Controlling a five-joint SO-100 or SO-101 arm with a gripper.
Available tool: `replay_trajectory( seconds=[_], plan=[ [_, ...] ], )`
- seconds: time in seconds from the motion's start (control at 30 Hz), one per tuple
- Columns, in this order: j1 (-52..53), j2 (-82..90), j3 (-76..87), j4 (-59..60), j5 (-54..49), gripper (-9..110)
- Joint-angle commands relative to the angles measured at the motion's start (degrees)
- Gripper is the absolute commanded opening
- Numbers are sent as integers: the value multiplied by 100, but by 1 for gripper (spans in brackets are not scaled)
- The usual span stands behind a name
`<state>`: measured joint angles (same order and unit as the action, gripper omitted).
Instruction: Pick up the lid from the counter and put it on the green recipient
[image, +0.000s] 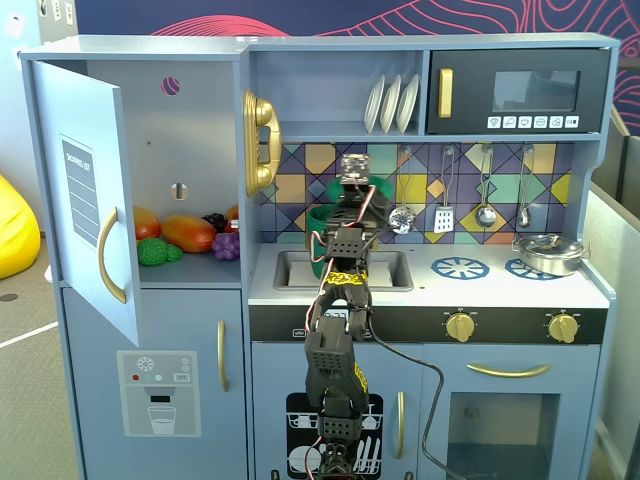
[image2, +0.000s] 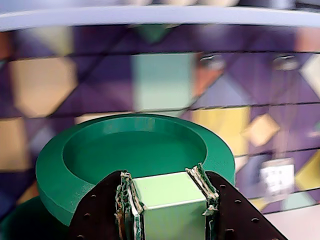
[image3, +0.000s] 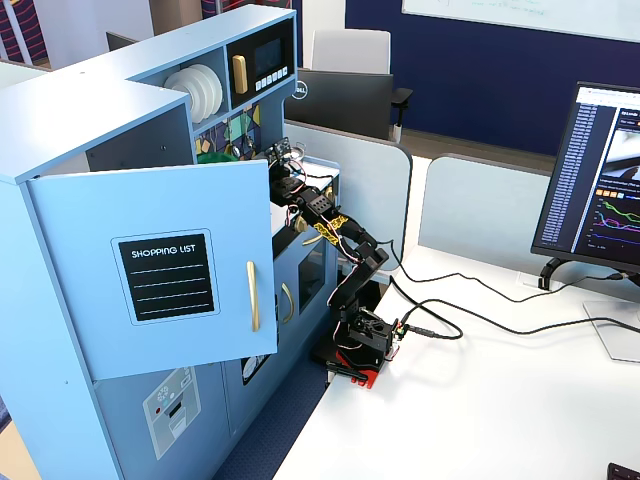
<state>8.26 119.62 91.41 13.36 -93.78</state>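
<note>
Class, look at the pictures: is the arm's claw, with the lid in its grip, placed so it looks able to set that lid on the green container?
Probably yes. The claw grips the lid by its handle, and the green container appears just beneath with nothing between them.

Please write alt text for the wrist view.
A two-finger gripper clamps the pale green block handle of a round dark-green plastic lid, held tilted before a blurred, multicoloured tiled backsplash.
</note>
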Motion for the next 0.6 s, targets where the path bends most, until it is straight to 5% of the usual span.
replay_trajectory(
  seconds=[0.0,0.57],
  plan=[
    [-325,422,-492,211,-105,0],
    [-545,255,-193,316,-132,0]
  ],
)
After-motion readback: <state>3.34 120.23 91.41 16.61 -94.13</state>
